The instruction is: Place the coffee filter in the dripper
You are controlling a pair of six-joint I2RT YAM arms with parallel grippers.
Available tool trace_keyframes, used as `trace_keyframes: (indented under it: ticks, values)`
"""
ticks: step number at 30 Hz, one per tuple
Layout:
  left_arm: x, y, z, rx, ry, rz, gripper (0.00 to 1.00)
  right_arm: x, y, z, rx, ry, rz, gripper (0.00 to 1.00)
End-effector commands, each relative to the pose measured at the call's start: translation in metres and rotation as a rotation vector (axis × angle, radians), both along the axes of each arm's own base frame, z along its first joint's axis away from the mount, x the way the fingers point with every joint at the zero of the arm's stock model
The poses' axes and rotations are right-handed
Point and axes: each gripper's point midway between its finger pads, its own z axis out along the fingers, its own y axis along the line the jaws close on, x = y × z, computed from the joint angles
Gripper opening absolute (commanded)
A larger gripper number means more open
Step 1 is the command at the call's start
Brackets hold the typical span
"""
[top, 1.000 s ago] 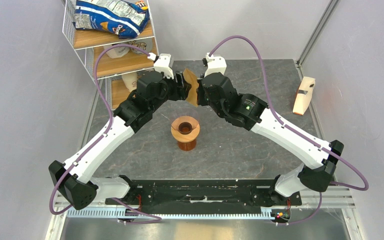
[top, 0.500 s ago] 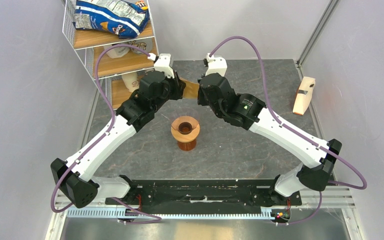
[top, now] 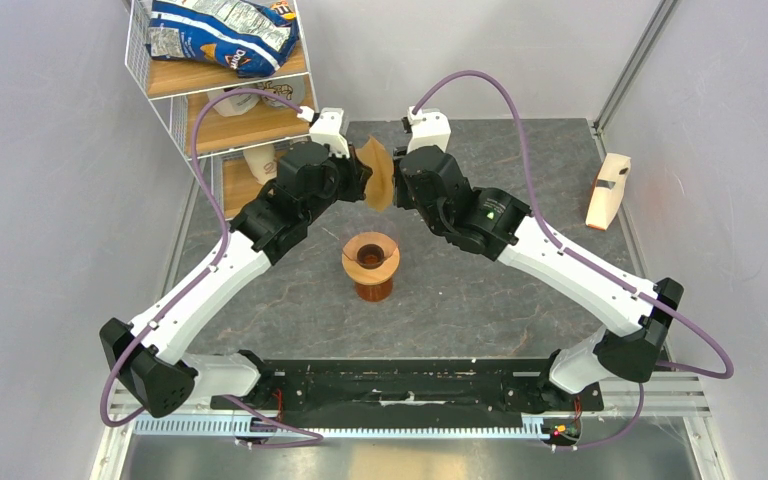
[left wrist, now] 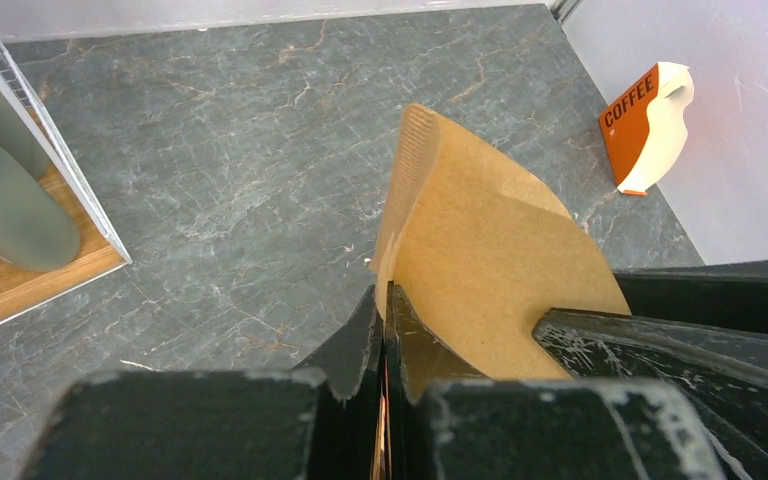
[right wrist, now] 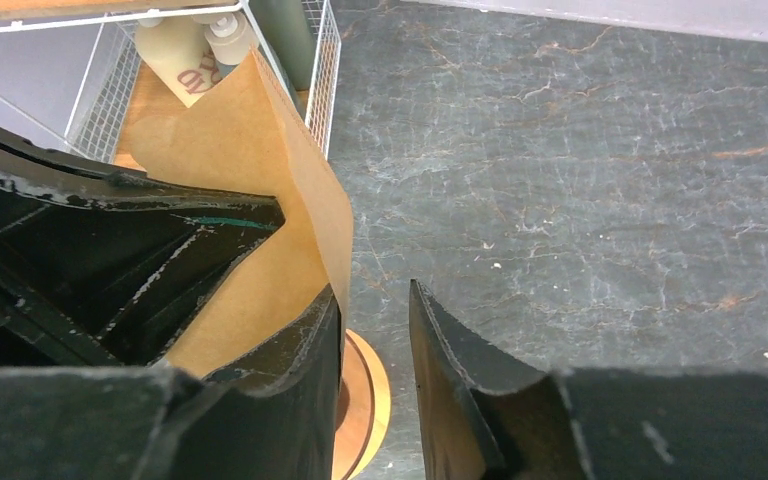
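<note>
Coffee filter [top: 377, 172] has flipped upright; we see left jaws clamped on it, right jaws apart; dripper [top: 371, 255] unfilled.

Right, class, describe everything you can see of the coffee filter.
The coffee filter is thin tan-brown paper, fan-shaped, with a crimped seam along one edge. It is held in the air, on edge, farther from the arm bases than the dripper. The left gripper pinches its lower edge; a finger of the open right gripper lies against it.
</note>
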Motion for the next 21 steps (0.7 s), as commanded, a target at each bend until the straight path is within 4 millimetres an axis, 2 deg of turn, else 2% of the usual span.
trace_keyframes:
  ticks: [1,4,6,9,15,21]
  values:
    - [-0.01,0.001,0.022,0.006,-0.069,-0.043,0.04,0.0,0.003,0.013,0.001,-0.055,0.034,0.38]
    - [-0.017,-0.002,0.024,0.017,-0.07,-0.071,0.03,0.0,0.005,0.013,-0.02,-0.062,0.058,0.37]
    - [-0.02,0.0,0.025,0.024,-0.073,-0.073,0.02,0.002,0.003,0.012,-0.04,-0.071,0.051,0.3]
    - [-0.021,0.005,0.024,0.04,-0.074,-0.063,0.02,0.004,-0.005,0.011,-0.064,-0.083,0.023,0.27]
    - [-0.022,0.009,0.023,0.049,-0.077,-0.049,0.02,0.004,-0.011,0.011,-0.073,-0.088,0.007,0.16]
    - [-0.021,0.008,0.023,0.049,-0.078,-0.05,0.02,0.0,-0.011,0.011,-0.067,-0.083,0.04,0.1]
